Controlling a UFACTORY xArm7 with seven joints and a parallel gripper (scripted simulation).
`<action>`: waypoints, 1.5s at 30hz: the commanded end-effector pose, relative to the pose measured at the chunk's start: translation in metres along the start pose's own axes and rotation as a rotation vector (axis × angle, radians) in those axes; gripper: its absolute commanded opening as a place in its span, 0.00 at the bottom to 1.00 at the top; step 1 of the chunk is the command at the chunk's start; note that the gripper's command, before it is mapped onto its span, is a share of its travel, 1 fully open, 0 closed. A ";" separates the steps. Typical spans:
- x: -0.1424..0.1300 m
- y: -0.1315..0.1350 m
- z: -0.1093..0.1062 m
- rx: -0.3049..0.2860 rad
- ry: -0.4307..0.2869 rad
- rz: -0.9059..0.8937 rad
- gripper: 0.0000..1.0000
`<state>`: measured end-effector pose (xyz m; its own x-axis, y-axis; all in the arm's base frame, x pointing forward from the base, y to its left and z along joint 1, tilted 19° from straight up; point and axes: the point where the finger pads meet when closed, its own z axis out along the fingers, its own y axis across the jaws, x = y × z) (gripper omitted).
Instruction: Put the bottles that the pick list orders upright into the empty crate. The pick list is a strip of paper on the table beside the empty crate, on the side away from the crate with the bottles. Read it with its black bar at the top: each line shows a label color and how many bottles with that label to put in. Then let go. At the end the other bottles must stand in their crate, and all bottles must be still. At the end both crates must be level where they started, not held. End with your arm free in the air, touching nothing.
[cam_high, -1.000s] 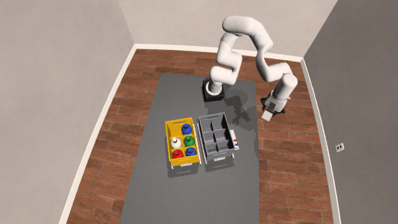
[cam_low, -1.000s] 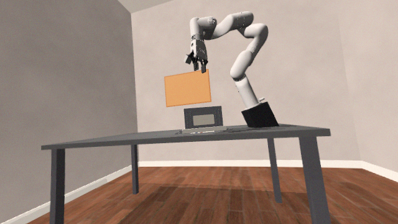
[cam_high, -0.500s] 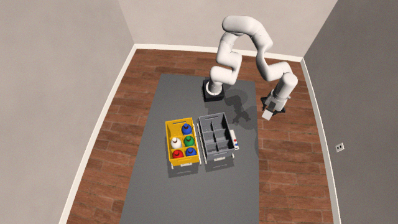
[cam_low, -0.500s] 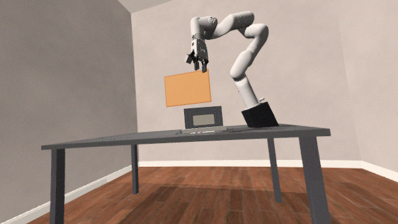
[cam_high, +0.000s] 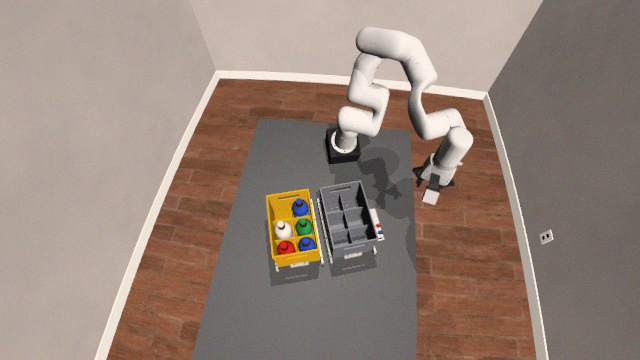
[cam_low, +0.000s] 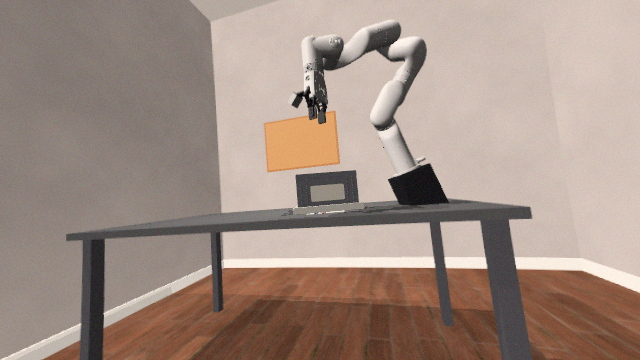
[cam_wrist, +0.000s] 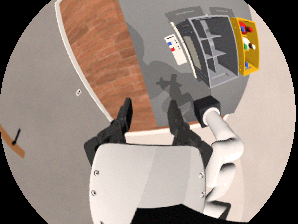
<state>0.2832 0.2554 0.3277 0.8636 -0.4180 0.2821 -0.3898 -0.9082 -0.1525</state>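
Yellow plastic-looking crate (cam_high: 289, 260) (cam_wrist: 255, 47) holds five bottles: blue at one o'clock, green at three, blue at five, red at seven, white (cam_high: 283, 230) at nine. Bottle-free grey crate (cam_high: 353, 248) (cam_wrist: 223, 82) lies toward eight o'clock from the gripper (cam_high: 436, 184) (cam_low: 317, 120) (cam_wrist: 150, 105) in the top view, its fingers parted, gripping nothing.

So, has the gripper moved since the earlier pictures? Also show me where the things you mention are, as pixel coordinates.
Yes: in the exterior view the gripper (cam_high: 435, 184) (cam_low: 317, 120) (cam_wrist: 150, 105) has shifted slightly left and down against the orange panel (cam_low: 302, 147).
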 end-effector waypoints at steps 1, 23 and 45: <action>0.019 0.003 0.009 0.008 0.001 -0.146 0.65; 0.103 0.025 0.058 0.007 0.003 -0.580 0.65; 0.179 0.045 0.103 0.007 0.004 -0.580 0.65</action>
<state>0.4432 0.1459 0.2750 0.9360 0.1451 0.3207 0.1465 -0.9890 0.0199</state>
